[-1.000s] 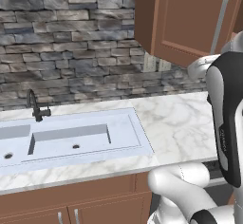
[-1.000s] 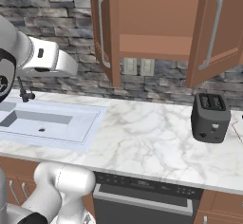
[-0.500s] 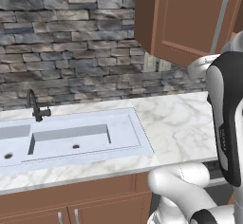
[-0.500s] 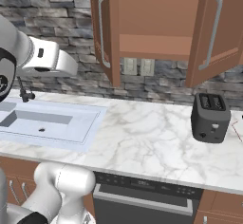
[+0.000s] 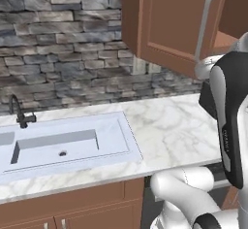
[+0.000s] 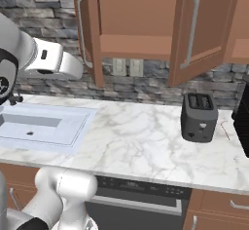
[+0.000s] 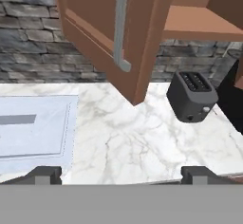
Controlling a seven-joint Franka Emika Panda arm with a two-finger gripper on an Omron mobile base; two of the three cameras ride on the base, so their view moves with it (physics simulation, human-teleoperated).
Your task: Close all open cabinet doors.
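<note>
Gripper (image 7: pixel 121 174) spread wide, tips far apart, holding nothing and touching nothing, hanging above the marble counter (image 7: pixel 142 142). Ahead and above, left cabinet door (image 7: pixel 102 33) swung out toward the hand, silver bar handle (image 7: pixel 121 26) facing it, well apart from the tips. Right cabinet door (image 6: pixel 202 29) also ajar, further right, beyond the bare cabinet shelf (image 6: pixel 133 44). Dark toaster (image 6: pixel 198 116) standing on the counter below that right door. White sink (image 6: pixel 41 126) set in at far left, black faucet (image 5: pixel 18 111) behind it.
</note>
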